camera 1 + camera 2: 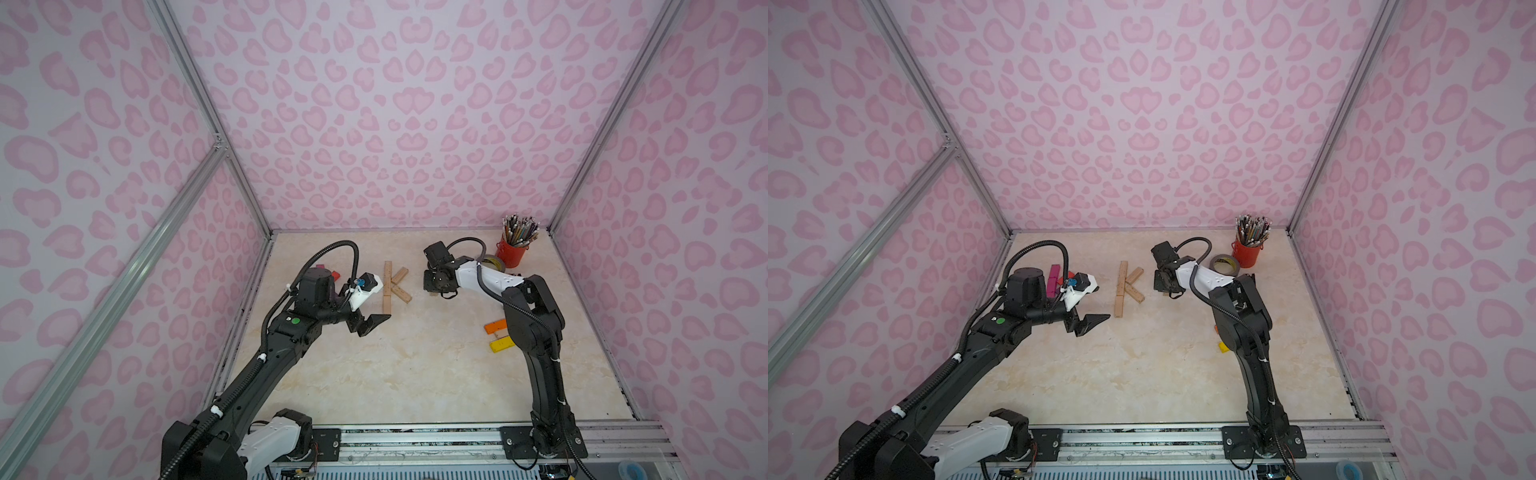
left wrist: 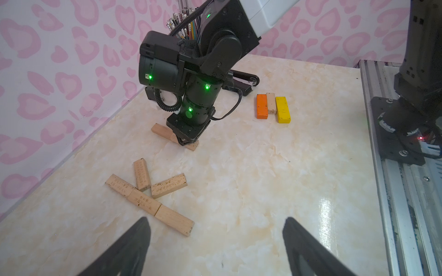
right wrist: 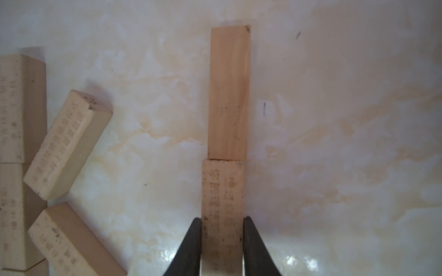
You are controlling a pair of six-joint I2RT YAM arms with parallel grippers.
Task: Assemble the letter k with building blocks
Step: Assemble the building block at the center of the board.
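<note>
Five light wood building blocks form a k shape [image 1: 390,286] mid-table: three in a straight line [image 2: 143,202], two slanting off it [image 2: 168,186]. To its right, two more wood blocks lie end to end on the table [image 3: 229,93]. My right gripper [image 3: 222,222] points down, its fingers against both sides of the printed block [image 3: 222,191]. My left gripper [image 2: 215,222] hangs open and empty near the k's lower end [image 1: 374,324]. Orange [image 2: 262,106], plain and yellow [image 2: 283,110] blocks lie side by side near the right arm. Magenta blocks [image 1: 1053,280] sit behind the left arm.
A red cup of pencils [image 1: 513,251] stands in the back right corner, with a grey tape roll [image 1: 1224,263] beside it. A black stapler [image 2: 244,82] lies behind the right gripper. A metal rail [image 1: 415,440] runs along the front edge; pink walls enclose the table.
</note>
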